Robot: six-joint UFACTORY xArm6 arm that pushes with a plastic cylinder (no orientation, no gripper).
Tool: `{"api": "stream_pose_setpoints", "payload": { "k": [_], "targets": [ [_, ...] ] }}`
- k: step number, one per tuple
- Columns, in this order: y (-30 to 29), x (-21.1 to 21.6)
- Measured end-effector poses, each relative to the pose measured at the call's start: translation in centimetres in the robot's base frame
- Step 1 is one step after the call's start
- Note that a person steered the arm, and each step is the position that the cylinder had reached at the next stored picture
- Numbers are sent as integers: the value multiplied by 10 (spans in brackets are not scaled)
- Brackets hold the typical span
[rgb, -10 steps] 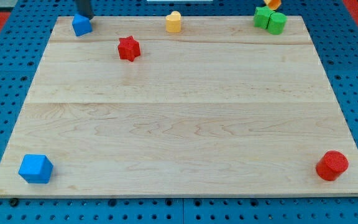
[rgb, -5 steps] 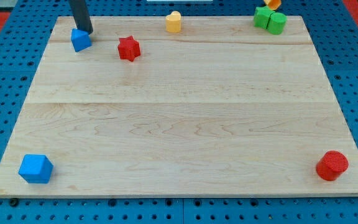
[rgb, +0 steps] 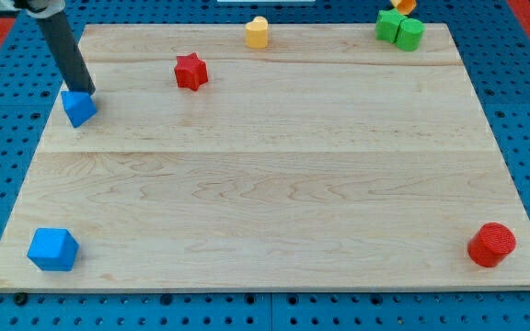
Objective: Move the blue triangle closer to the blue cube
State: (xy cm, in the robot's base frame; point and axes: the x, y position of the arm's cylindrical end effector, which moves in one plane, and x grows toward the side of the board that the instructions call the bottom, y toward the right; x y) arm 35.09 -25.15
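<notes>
The blue triangle (rgb: 79,108) lies on the wooden board (rgb: 265,184) near its left edge, in the upper part of the view. My tip (rgb: 86,91) touches the triangle's upper side; the dark rod slants up to the view's top left. The blue cube (rgb: 52,249) sits in the board's bottom left corner, well below the triangle.
A red star (rgb: 190,72) lies to the right of the triangle. A yellow block (rgb: 257,32) stands at the top edge. Two green blocks (rgb: 399,30) and an orange block (rgb: 401,5) sit at the top right. A red cylinder (rgb: 491,245) is at the bottom right.
My tip has moved down and to the left, pushing the blue triangle from the board's top left corner down toward the blue cube. The other blocks have not moved.
</notes>
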Motion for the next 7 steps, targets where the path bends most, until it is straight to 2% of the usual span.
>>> {"api": "stream_pose_setpoints", "payload": {
  "k": [3, 4, 6, 7],
  "targets": [
    [-13, 81],
    [-45, 88],
    [-2, 123],
    [-9, 123]
  ]
}}
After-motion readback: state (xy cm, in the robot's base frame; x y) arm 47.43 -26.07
